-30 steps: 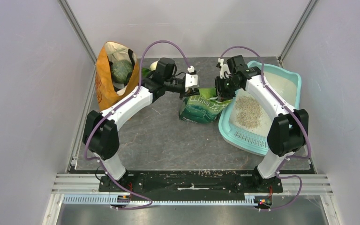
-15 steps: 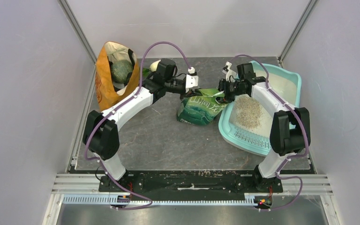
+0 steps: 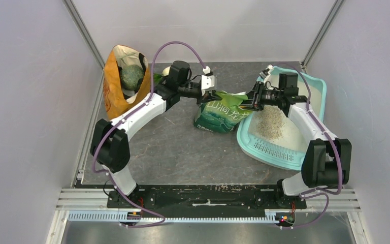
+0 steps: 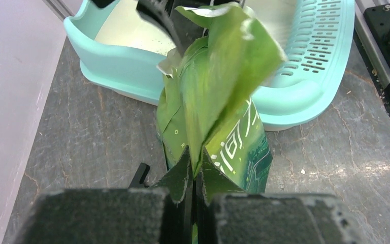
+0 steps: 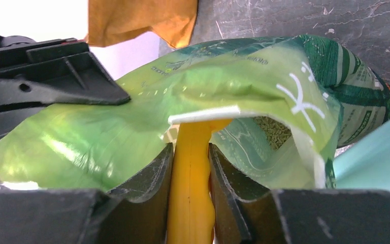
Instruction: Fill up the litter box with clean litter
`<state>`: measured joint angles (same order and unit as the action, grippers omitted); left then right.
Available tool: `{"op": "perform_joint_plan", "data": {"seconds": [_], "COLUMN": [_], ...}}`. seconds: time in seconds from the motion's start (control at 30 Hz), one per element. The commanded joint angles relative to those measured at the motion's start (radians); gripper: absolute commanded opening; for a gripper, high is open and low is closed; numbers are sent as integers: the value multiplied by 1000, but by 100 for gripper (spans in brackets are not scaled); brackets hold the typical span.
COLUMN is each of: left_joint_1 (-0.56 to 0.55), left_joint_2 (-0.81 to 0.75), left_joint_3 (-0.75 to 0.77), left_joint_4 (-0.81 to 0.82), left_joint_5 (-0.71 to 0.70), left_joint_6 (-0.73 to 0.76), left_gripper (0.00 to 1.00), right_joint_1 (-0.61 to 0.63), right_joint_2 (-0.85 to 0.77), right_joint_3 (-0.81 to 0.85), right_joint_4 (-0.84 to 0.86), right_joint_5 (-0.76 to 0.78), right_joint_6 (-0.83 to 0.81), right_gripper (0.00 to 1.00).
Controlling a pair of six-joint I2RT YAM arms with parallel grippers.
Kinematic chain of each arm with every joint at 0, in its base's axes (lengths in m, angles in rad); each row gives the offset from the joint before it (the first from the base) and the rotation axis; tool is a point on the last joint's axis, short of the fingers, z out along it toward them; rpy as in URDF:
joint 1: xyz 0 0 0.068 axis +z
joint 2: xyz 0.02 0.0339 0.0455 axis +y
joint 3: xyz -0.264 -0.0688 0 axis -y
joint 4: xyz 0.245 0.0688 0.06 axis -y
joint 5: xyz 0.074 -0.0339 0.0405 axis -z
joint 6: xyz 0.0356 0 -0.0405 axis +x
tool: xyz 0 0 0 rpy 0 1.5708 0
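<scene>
Left gripper (image 4: 193,180) pinches the bag (image 4: 218,86) edge to hold its mouth open; right gripper (image 5: 190,152) grips the scoop (image 5: 191,213), pushed inside, probably to fetch litter (image 3: 270,121) for the box (image 3: 248,142).

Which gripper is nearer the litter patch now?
Right. The right gripper sits at the litter box rim near the litter; the left gripper is beyond the green bag, pinching its top.
</scene>
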<state>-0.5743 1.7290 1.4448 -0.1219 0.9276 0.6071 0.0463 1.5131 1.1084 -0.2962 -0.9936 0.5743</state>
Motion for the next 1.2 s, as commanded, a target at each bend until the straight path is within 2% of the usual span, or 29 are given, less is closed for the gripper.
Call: {"op": "perform_joint_plan", "data": {"seconds": [0.0, 0.17, 0.47, 0.87, 1.17], "left_joint_1": [9, 14, 12, 13, 13], "left_joint_2": [22, 61, 108, 126, 129], "left_joint_3": [98, 152, 213, 229, 227], "left_joint_4": [117, 164, 168, 168, 165], "left_joint_5": [42, 58, 66, 60, 57], "left_joint_6": [-83, -155, -186, -204, -199], "left_gripper": [2, 2, 2, 2, 2], "right_joint_1": [-40, -168, -328, -463, -568], "right_joint_2": [-105, -148, -235, -306, -332], "right_joint_3": [-34, -79, -145, -202, -171], "right_joint_4": [79, 19, -13, -60, -138], "right_joint_5": [-135, -166, -182, -228, -288], "right_joint_6": [100, 57, 50, 53, 26], "right_gripper": [0, 0, 0, 0, 0]}}
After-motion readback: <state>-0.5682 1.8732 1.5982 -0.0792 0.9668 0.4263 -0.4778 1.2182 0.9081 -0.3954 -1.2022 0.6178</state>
